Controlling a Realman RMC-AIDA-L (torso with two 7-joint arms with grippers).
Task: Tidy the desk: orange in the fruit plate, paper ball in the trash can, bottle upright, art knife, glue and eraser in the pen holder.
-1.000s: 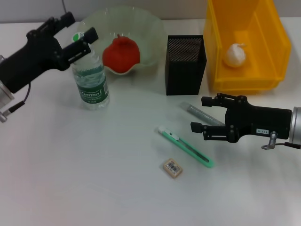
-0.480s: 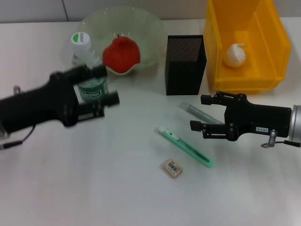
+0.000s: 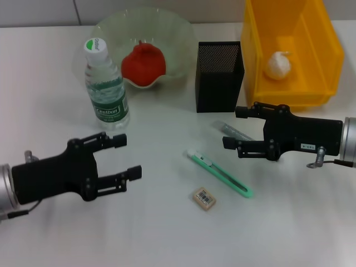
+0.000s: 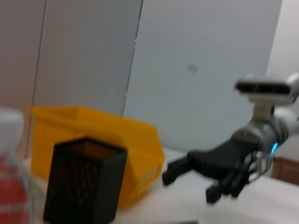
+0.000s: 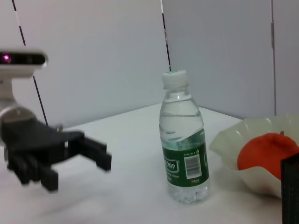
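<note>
Two grippers are in the head view. The left gripper (image 3: 122, 157) hangs at the lower left, fingers spread, holding nothing. The right gripper (image 3: 232, 127) reaches in level from the right, also spread, over one glue stick (image 3: 235, 132). Below it lie one art knife (image 3: 219, 173) and one eraser (image 3: 204, 198), apart. At the top stand one upright bottle (image 3: 105, 85), one orange (image 3: 143, 64) in the fruit plate (image 3: 178, 39), one pen holder (image 3: 218, 75), and one paper ball (image 3: 277, 65) in the yellow trash can (image 3: 319, 44). The desk (image 3: 167, 233) is bare along the bottom edge.
</note>
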